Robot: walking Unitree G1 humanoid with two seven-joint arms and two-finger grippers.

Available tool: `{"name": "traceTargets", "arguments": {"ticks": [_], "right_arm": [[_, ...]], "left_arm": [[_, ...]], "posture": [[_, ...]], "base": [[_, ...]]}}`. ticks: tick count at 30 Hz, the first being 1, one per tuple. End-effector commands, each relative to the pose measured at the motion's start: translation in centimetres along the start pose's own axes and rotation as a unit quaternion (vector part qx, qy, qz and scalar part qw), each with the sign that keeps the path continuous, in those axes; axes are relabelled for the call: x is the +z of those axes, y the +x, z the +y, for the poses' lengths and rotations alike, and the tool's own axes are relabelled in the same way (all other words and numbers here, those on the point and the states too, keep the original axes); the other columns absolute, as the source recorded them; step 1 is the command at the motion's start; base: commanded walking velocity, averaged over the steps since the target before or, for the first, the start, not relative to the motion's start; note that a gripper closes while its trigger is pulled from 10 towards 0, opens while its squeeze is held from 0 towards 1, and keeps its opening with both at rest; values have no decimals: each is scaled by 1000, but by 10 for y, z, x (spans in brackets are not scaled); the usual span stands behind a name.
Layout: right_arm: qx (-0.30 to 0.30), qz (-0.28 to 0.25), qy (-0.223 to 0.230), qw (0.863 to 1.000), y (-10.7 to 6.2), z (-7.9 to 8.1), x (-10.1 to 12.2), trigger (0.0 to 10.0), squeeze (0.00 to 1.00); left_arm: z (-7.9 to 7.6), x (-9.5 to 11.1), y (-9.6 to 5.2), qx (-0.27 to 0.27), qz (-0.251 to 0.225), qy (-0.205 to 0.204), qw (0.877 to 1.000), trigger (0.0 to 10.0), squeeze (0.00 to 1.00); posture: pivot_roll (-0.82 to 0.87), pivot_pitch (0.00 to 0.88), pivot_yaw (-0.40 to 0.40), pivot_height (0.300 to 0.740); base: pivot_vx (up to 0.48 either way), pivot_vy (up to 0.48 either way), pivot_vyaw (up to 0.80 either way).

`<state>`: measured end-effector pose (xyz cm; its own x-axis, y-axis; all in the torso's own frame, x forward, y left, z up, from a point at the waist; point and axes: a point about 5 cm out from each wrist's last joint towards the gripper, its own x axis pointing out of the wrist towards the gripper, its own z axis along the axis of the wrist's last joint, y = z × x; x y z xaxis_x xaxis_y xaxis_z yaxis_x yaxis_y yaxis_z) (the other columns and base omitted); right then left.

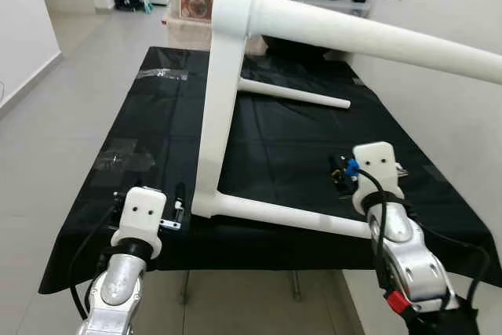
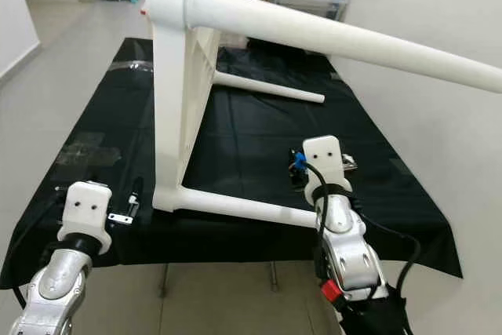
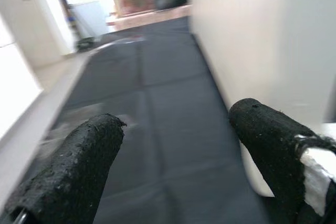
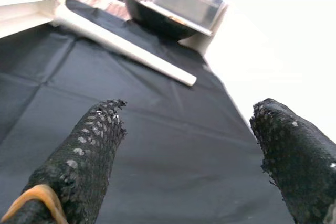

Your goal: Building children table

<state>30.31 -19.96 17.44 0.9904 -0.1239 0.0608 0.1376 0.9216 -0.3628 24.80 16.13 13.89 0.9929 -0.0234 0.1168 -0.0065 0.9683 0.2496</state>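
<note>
At the lower left of the head view the left gripper (image 1: pixel 179 208) sits at the near edge of the black cloth (image 1: pixel 157 127), just beside the lower corner of the white children's table (image 1: pixel 222 76); its wrist view shows the two black fingers (image 3: pixel 73 169) spread apart with nothing between them, the pale tabletop face close beside one finger.

Through the middle of the frame the table lies tipped on its side on the cloth, top slab standing on edge. All four legs are fitted: a near lower leg (image 1: pixel 282 216) runs along the cloth toward the right, a far lower leg (image 1: pixel 294 93) lies behind it, and two upper legs jut into the air toward the upper right.

At the lower right the right gripper (image 4: pixel 189 156) hovers over the cloth past the near leg's end, jaws wide and empty.

The table looks like moulded plastic: light, stiff, smooth, likely slippery under the pads. A leg near its root, or the slab's edge, would probably be the surest hold for righting it
</note>
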Motion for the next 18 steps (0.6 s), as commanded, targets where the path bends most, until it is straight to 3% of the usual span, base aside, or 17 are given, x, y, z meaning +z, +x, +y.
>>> {"name": "traceTargets", "arguments": {"ticks": [1, 12, 18], "right_arm": [[-11, -12, -8, 1000, -2, -4, 1, 10000, 0], [-2, -31, 3, 1000, 4, 6, 14, 10000, 0], [-6, -46, 5, 999, 4, 8, 18, 10000, 0]], "left_arm": [[-8, 1, 2, -24, -5, -9, 1000, 10000, 0], [-10, 3, 1, -34, -12, -12, 999, 10000, 0], [-5, 5, 16, -45, -27, 3, 999, 10000, 0]], "posture": [[12, 0, -108, 740], [30, 0, -116, 740], [25, 0, -107, 740]], "base": [[0, 0, 0], [0, 0, 0], [0, 0, 0]]}}
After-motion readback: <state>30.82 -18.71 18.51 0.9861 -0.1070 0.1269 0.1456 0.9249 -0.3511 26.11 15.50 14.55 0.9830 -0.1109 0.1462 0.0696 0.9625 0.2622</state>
